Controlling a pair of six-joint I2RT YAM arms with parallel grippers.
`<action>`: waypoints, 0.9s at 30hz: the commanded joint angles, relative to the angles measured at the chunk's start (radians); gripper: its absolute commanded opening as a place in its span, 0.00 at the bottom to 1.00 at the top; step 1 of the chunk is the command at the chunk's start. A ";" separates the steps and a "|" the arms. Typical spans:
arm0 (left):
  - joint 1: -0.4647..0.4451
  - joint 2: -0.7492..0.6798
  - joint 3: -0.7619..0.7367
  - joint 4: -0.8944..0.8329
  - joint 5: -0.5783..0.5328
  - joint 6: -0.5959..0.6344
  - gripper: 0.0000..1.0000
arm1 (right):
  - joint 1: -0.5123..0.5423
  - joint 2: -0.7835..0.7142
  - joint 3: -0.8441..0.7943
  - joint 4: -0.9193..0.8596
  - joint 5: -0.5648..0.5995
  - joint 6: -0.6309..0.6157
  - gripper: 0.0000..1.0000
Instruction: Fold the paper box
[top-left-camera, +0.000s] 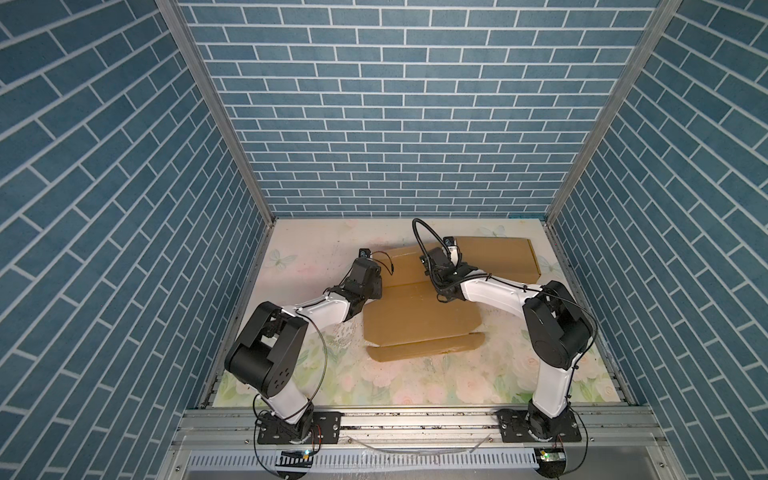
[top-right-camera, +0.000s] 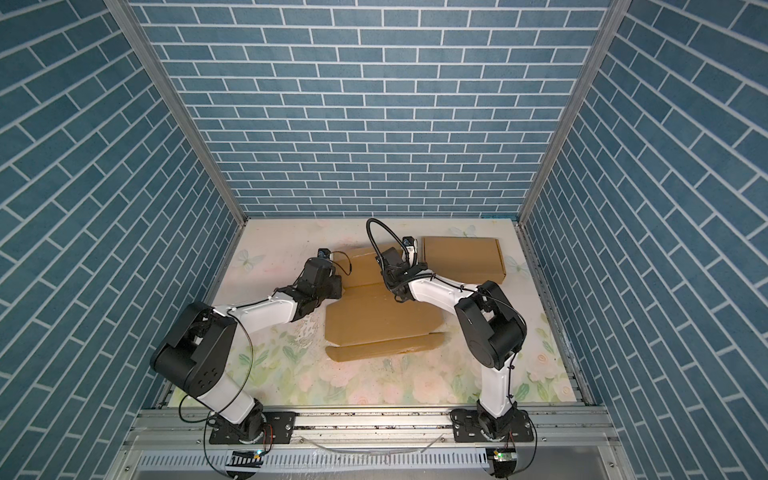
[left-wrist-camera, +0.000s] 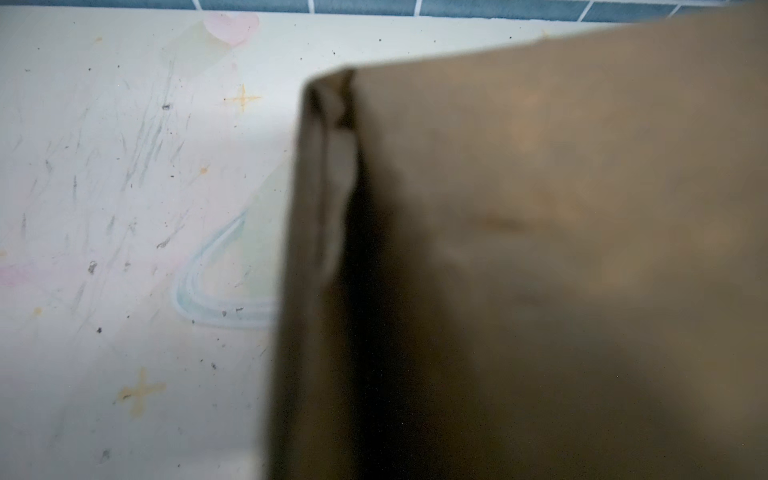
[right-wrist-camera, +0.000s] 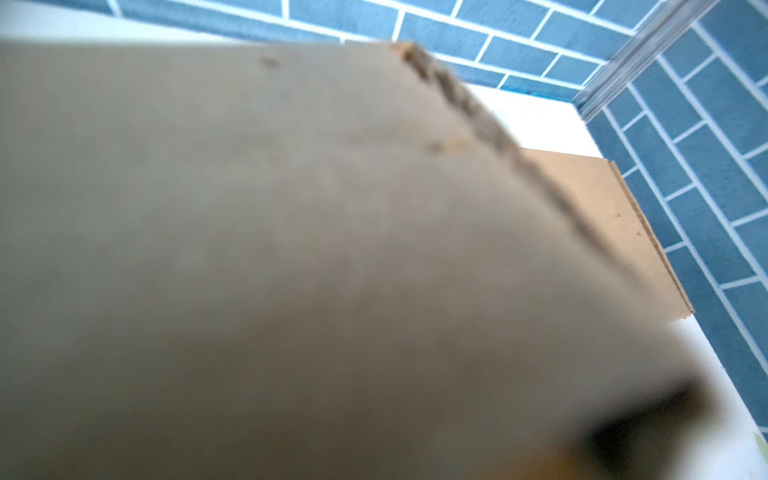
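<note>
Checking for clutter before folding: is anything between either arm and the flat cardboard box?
Nothing visible. The left arm and right arm both reach the flat box directly; the folded box sits farther back right.

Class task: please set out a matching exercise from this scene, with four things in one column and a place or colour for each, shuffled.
1. unfolded cardboard box
2. closed cardboard box
3. table
4. back wall

A. blue brick pattern
B. middle of the table
C. pale floral print
D. far right of the table

Pairs: 1-B, 2-D, 3-C, 4-A
</note>
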 joint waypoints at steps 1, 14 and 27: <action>0.004 -0.031 0.085 -0.328 0.021 0.010 0.00 | -0.018 -0.020 0.091 -0.311 -0.144 0.097 0.04; 0.015 -0.001 0.268 -0.738 0.085 0.024 0.00 | -0.009 -0.138 0.099 -0.498 -0.607 0.173 0.45; 0.074 0.201 0.479 -1.052 0.183 0.211 0.00 | -0.017 -0.295 0.240 -0.668 -0.690 -0.265 0.59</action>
